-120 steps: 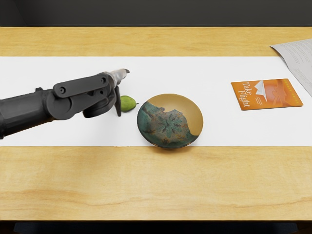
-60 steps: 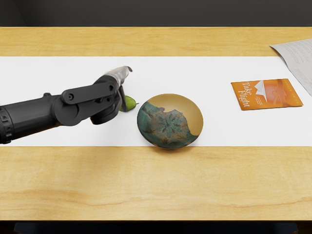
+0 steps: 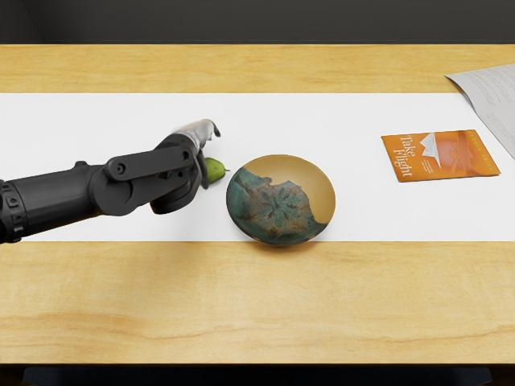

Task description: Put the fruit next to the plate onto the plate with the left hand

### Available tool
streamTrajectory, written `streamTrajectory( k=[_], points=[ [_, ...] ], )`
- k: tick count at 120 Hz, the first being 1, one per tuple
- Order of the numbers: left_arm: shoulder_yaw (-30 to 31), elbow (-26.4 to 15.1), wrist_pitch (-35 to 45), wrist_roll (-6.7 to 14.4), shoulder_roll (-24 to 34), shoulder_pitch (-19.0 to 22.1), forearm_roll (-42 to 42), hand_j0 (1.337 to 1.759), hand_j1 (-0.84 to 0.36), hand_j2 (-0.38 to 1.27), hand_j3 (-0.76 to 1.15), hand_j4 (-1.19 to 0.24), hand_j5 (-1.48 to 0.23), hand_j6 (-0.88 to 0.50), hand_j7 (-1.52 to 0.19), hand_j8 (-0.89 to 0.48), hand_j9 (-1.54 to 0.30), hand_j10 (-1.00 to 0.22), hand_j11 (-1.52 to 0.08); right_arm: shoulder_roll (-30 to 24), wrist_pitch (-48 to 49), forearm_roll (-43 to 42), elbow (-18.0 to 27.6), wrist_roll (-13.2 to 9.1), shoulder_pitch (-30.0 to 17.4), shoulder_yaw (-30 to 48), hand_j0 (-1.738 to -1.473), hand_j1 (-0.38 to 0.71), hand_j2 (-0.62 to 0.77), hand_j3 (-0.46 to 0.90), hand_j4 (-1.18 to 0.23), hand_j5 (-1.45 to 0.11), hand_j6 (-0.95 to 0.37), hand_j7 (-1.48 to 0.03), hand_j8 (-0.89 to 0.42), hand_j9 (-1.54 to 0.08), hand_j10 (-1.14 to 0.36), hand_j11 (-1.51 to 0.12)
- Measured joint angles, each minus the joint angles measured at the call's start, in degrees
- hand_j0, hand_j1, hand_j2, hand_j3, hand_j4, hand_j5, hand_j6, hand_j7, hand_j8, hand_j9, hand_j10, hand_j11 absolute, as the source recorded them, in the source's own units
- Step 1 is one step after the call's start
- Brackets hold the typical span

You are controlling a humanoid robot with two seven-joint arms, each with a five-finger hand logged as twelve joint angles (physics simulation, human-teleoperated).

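A small green pear (image 3: 216,168) lies on the white runner just left of the plate (image 3: 320,183), a shallow dish with an ochre rim and a teal leaf pattern. My left hand (image 3: 200,150) has come in from the left and sits over the pear's left side, hiding most of it. One pale finger (image 3: 201,129) still points out past the fruit, and the hand looks open around it. The pear rests on the table. The right arm is out of view.
An orange "Take Flight" booklet (image 3: 438,154) lies on the runner at the right. A grey sheet of paper (image 3: 495,96) sticks in at the far right edge. The wooden table (image 3: 257,297) runs along the front.
The left arm has pushed right and lowered, so the hand went from beside the pear to covering most of it. The pear and plate have not moved.
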Motion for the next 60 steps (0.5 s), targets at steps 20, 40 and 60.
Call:
streamTrajectory(
  k=[20,40,60],
  points=[
    [0.00,-0.02,-0.09,0.00,0.00,0.01,-0.05,1.658,-0.08,0.14,0.00,-0.38,-0.50,-0.38,-0.50,-0.38,-0.50,-0.38,-0.50,0.00,0.00,0.00,0.00,-0.01,0.00,0.00,-1.658,-0.33,0.00,0.00,-0.01,-0.02,-0.01,-0.02,-0.01,-0.02,-0.01,-0.02],
    [-0.03,-0.03,-0.24,0.00,0.00,0.09,-0.07,1.657,-0.15,0.13,0.00,-0.43,-0.57,-0.43,-0.57,-0.44,-0.57,-0.44,-0.57,0.00,0.00,0.00,-0.01,-0.01,0.00,0.00,-1.658,-0.33,0.00,0.00,-0.01,-0.02,-0.01,-0.02,-0.01,-0.02,-0.01,-0.02],
    [-0.02,-0.04,-0.38,-0.01,-0.35,0.54,-0.11,1.657,-0.20,0.15,0.00,-0.48,-0.63,-0.48,-0.63,-0.48,-0.63,-0.48,-0.63,0.00,0.00,0.00,0.00,0.00,0.00,0.00,-1.658,-0.33,0.00,0.00,-0.01,-0.02,-0.01,-0.02,-0.01,-0.02,-0.01,-0.02]
  ],
)
